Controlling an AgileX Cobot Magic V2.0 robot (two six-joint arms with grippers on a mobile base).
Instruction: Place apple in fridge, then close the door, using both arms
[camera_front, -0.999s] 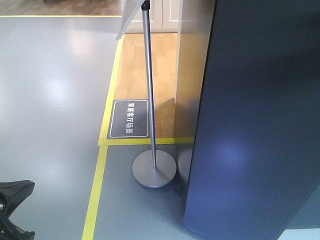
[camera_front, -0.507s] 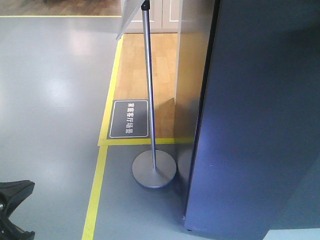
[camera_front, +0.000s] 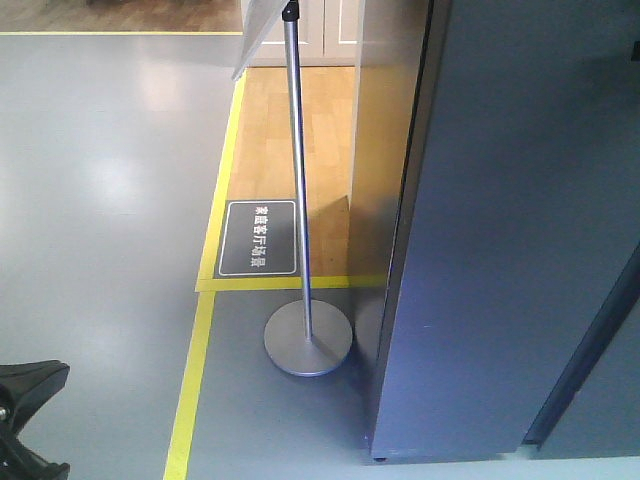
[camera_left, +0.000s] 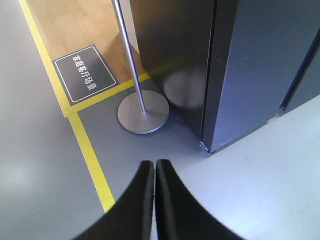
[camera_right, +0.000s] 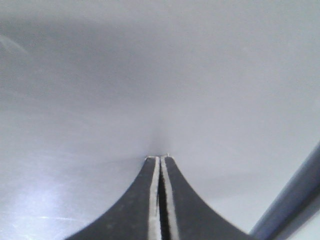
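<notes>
The fridge (camera_front: 395, 200) stands tall and dark grey at the right of the front-facing view, and its door (camera_front: 520, 230), a broad flat grey panel, lies nearly flush across the front of it, with only a thin dark seam showing along the hinge-side edge. The apple is not visible in any view. The right gripper (camera_right: 161, 159) has its two black fingers pressed together with just a hairline slit between their pale inner pads, and the fingertips rest against or right at the smooth grey door surface, which fills that wrist view. The left gripper (camera_left: 154, 162) also has its fingers drawn together, holding nothing, and hangs over the grey floor (camera_front: 100, 200) well apart from the fridge's lower corner. Just to the left of the fridge stands a metal sign stand (camera_front: 300, 210), its thin pole rising from a round flat base. Beyond the stand, a dark floor sign (camera_front: 258, 238) with white characters lies on a wooden floor section, bordered by yellow tape (camera_front: 190, 385).
</notes>
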